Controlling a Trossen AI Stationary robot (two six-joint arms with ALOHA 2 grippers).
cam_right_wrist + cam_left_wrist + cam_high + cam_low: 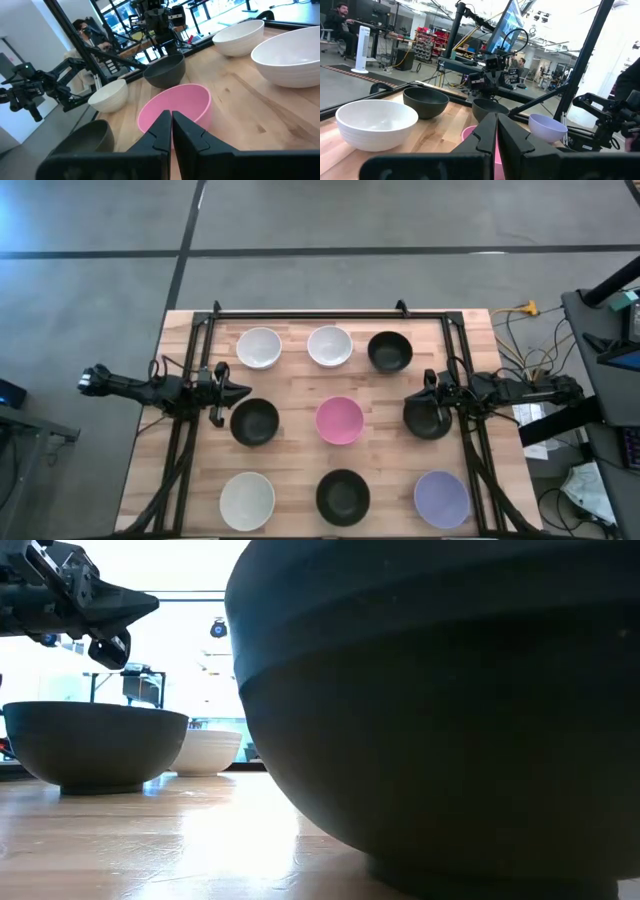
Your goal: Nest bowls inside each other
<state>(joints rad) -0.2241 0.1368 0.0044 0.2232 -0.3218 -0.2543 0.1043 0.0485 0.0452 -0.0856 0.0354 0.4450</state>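
Bowls: nine bowls sit in three rows of three on the bench (300, 385), all apart, none inside another yet.
Far row: white bowl (258, 347), second white bowl (329, 346), black bowl (389, 351).
Middle row: left black bowl (254, 421), pink bowl (339, 420), right black bowl (428, 418).
Near row: third white bowl (247, 500), near black bowl (342, 495), lavender bowl (441, 498).
Left tool (238, 392): it hangs just above the far edge of the left black bowl. Its fingers are pressed together and hold nothing.
Right tool (425, 396): it sits over the far edge of the right black bowl. Its fingers are closed tight too, with nothing between them.
Step in hand: I think this is the start, and each arm is about to pick its first bowl.
How to do it well: spread the fingers first. Put one finger inside the rim and one outside, then squeeze. Lift straight up so the bowl does not bump its neighbours.
Where to go: bring the bowl right over the middle of the next bowl, such as the pink one, and lower it flat.
Watch out: smooth bowls may slip or tip, so go slowly. Both arms aim for the middle, so move one at a time.
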